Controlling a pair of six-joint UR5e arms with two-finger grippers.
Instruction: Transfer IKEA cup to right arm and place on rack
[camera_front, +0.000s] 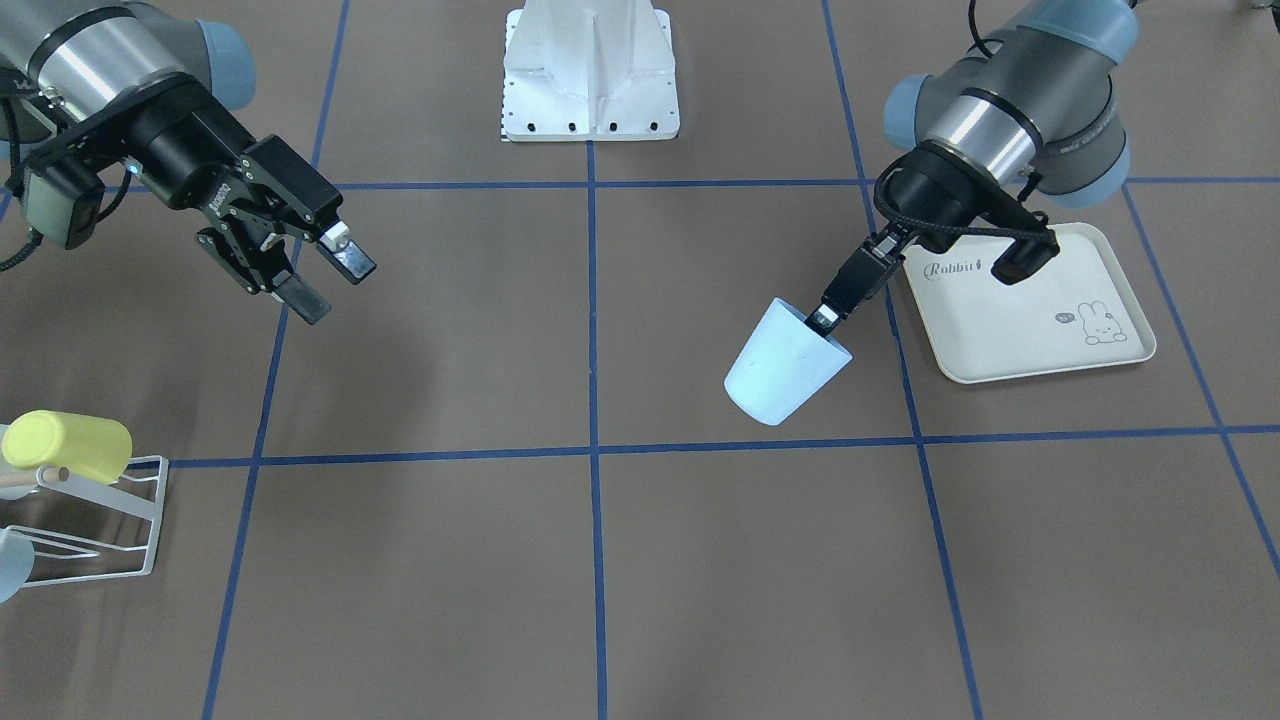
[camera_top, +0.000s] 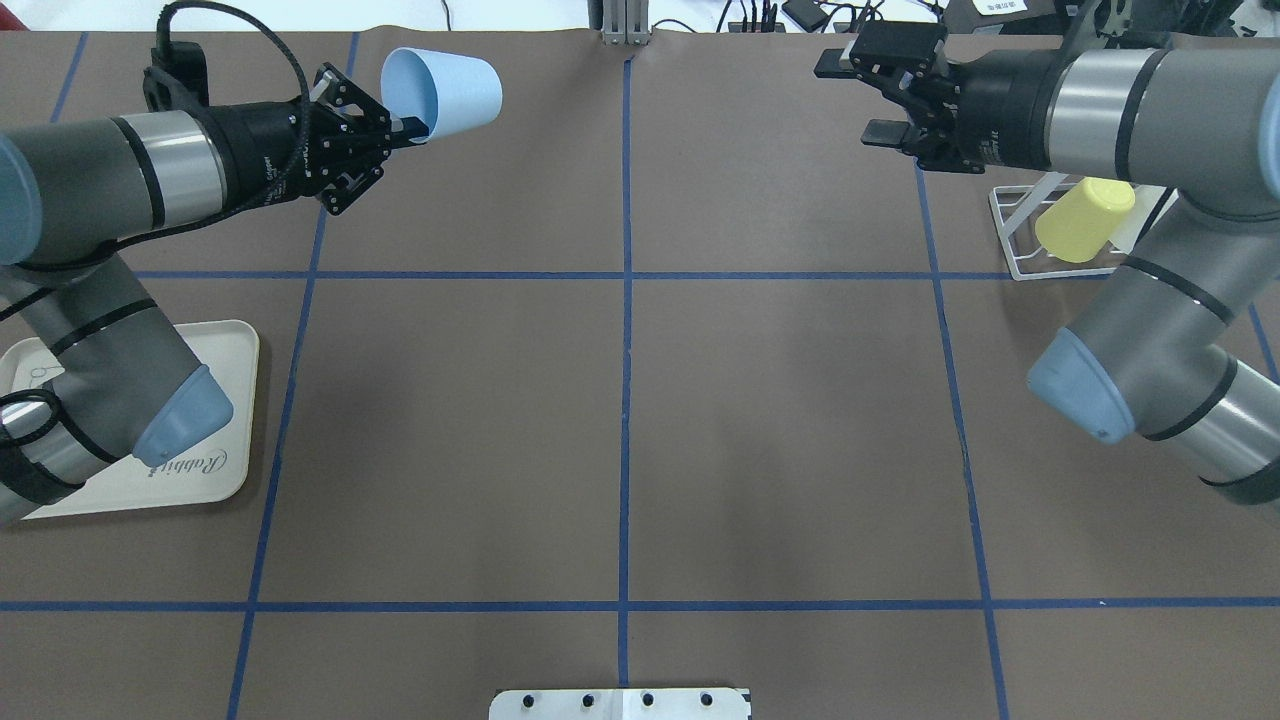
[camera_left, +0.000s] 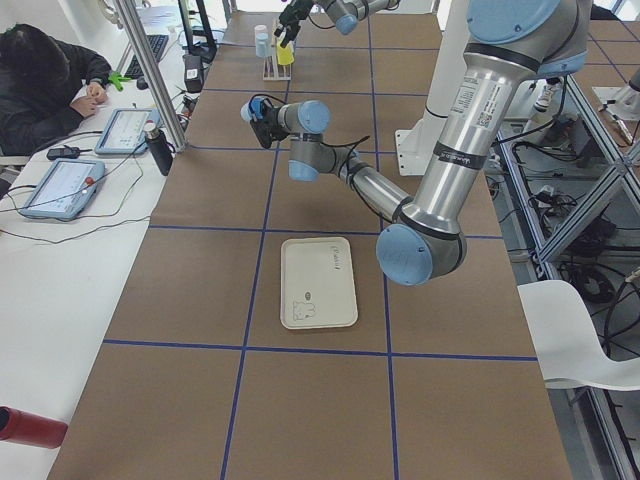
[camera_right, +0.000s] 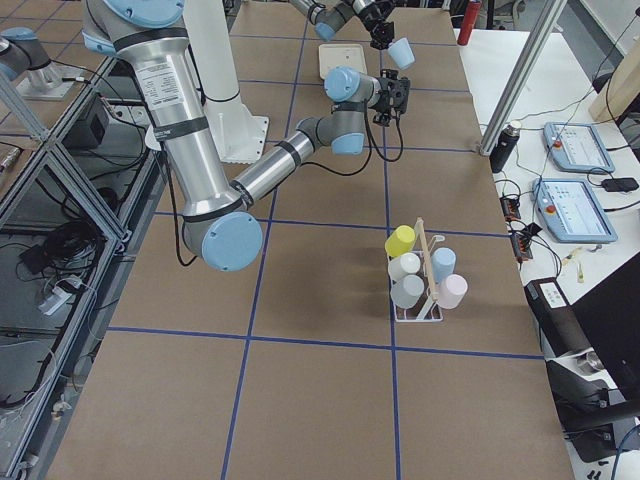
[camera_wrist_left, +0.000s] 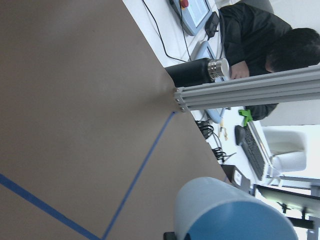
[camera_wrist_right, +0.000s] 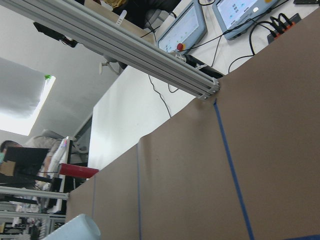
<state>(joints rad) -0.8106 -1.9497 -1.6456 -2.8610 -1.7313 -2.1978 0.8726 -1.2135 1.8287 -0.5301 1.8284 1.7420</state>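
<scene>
The IKEA cup (camera_front: 785, 365) is light blue and hangs tilted above the table, open mouth toward the left arm. My left gripper (camera_front: 824, 320) is shut on its rim, one finger inside and one outside; the overhead view shows the cup (camera_top: 445, 88) and the left gripper (camera_top: 420, 127) the same way. Far across the table, the right arm's gripper (camera_front: 330, 282) is open and empty, also visible as the right gripper (camera_top: 857, 98) from overhead. The white wire rack (camera_front: 110, 520) carries a yellow cup (camera_front: 65, 445). In the right side view the rack (camera_right: 428, 300) holds several cups.
A cream rabbit-print tray (camera_front: 1040, 330) lies under and beside the left arm. The white robot base (camera_front: 590, 75) stands at the table's middle edge. A person (camera_left: 40, 80) sits at the side desk with tablets, and a black bottle (camera_wrist_left: 195, 72) stands at the table's edge.
</scene>
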